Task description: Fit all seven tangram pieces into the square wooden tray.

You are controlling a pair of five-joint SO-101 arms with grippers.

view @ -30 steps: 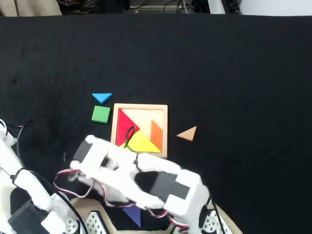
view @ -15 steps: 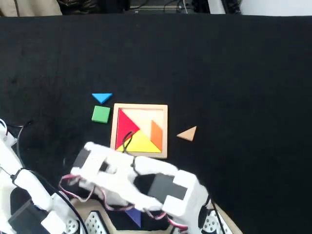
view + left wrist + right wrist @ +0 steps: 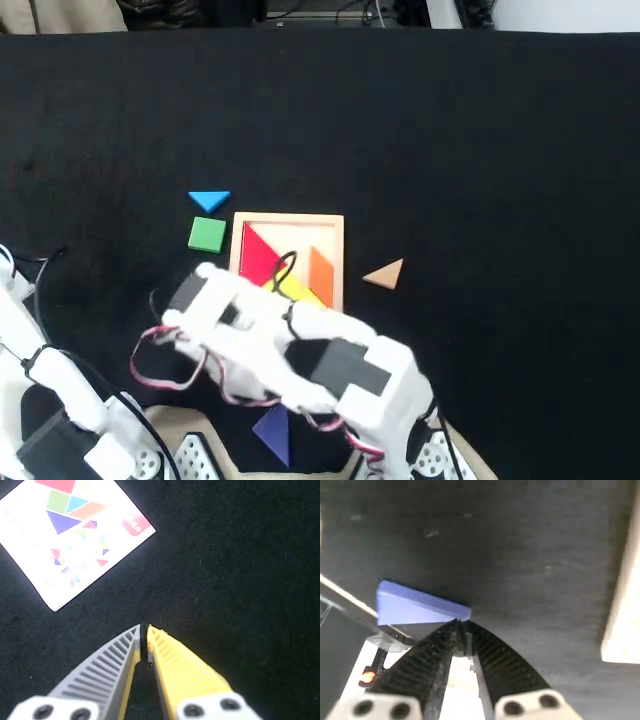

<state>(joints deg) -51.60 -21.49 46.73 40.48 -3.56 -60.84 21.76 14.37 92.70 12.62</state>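
Four loose pieces lie on the black cloth (image 3: pixel 480 150): a blue triangle (image 3: pixel 209 201) and a green square (image 3: pixel 207 234) just beside the square wooden tray (image 3: pixel 290 217) on its left, a tan triangle (image 3: pixel 385 273) to its right, and a violet triangle (image 3: pixel 273 432) near the arm bases. The right arm (image 3: pixel 250 330) crosses the tray's near edge and hides it. Inside sit a red triangle (image 3: pixel 255 255), a yellow triangle (image 3: pixel 300 290) and an orange piece (image 3: pixel 320 270). The right gripper (image 3: pixel 462 629) is pressed together and empty beside the violet triangle. The left gripper (image 3: pixel 145 634) is likewise closed, near a white pattern card (image 3: pixel 75 535).
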